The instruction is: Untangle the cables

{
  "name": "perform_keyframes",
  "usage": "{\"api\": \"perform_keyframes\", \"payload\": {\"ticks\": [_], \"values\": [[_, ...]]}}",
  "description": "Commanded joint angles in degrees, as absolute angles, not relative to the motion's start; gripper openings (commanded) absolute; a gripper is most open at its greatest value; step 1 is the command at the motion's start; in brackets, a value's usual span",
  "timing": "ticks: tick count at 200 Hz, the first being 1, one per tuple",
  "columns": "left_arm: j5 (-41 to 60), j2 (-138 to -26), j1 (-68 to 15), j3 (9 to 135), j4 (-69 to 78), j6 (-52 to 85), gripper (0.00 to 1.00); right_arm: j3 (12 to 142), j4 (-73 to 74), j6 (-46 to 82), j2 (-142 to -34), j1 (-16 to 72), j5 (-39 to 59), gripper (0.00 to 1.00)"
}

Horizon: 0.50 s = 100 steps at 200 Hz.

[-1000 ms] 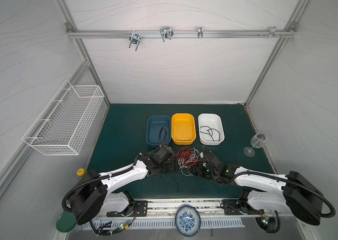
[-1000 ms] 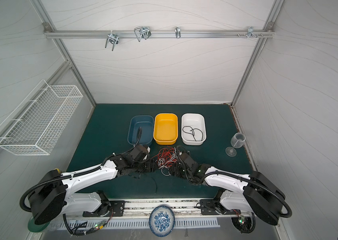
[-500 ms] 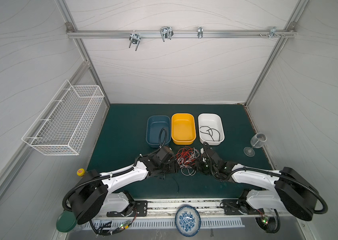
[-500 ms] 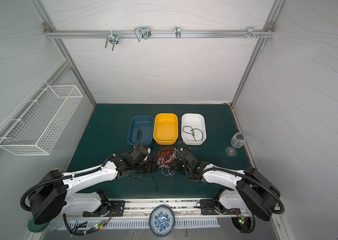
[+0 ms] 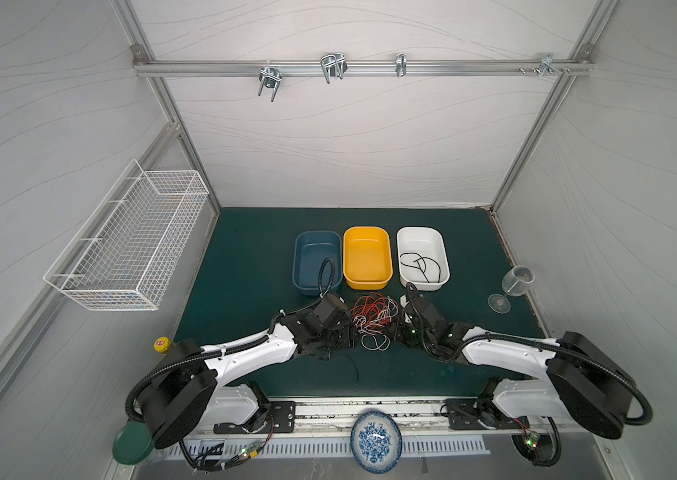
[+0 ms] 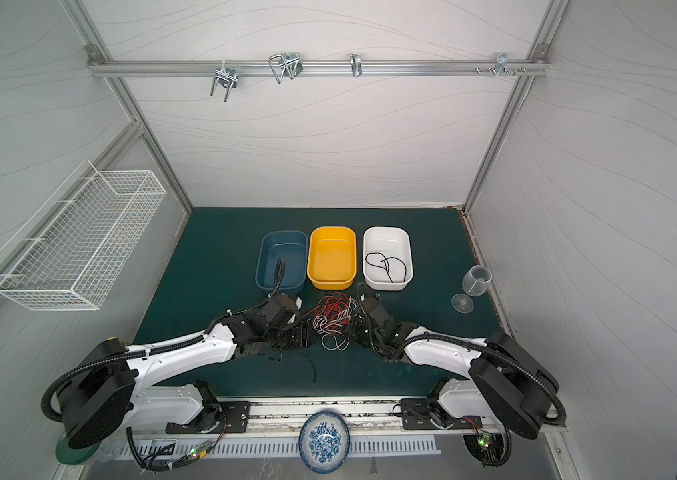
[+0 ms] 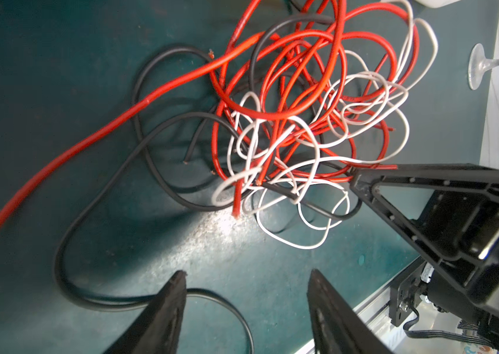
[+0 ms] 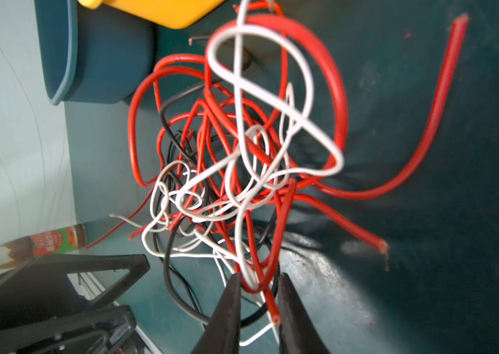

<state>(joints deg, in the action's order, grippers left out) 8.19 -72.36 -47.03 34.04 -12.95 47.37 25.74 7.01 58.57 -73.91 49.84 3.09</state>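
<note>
**Top views.** In both top views the cables (image 5: 372, 318) make one red, white and black tangle on the green mat (image 5: 245, 257). It lies just in front of the yellow tub (image 5: 365, 284), on the robot's side of it
- Blue tub (image 5: 313, 291) just left of the yellow tub, white tub (image 5: 423, 286) just right of it
- One black cable (image 5: 419, 264) lies coiled in the white tub, apart from the tangle
- Wine glass (image 5: 513, 284) further right of the yellow tub, past the white tub
- Left gripper (image 5: 347, 334) at the tangle's left edge, right gripper (image 5: 395, 328) at its right edge
- Jaw gaps too small to read from up here
- Same layout with cables (image 6: 332, 318) before the yellow tub (image 6: 330, 284)

**Left wrist.** Left gripper (image 7: 247, 272) stands wide, with nothing between the jaws
- Tangle lies on the mat just ahead of the fingertips
- A black strand (image 7: 89, 214) loops out of it and runs past one finger (image 7: 174, 306)
- Right gripper (image 7: 356, 179) has its tip pressed into the tangle's far edge, red and white strands running into it

**Right wrist.** Right gripper (image 8: 257, 283) is narrow, with red and white strands nipped between the fingers (image 8: 228, 306)
- Tangle sits between the fingertips and the yellow tub (image 8: 156, 12), the blue tub (image 8: 98, 61) beside that
- Two cut red ends splay out to one side
</note>
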Motion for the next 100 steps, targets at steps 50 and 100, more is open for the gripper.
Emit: {"api": "perform_keyframes", "payload": {"ticks": [50, 100], "values": [[7.6, -71.0, -47.3, 33.8, -11.3, 48.5, 0.64, 29.1, 3.8, 54.8, -70.7, 49.7, 2.0, 0.07], [7.2, -69.8, -47.3, 34.0, -11.9, 48.5, 0.64, 29.9, 0.4, 53.5, -67.2, 51.2, 0.8, 0.35]]}}
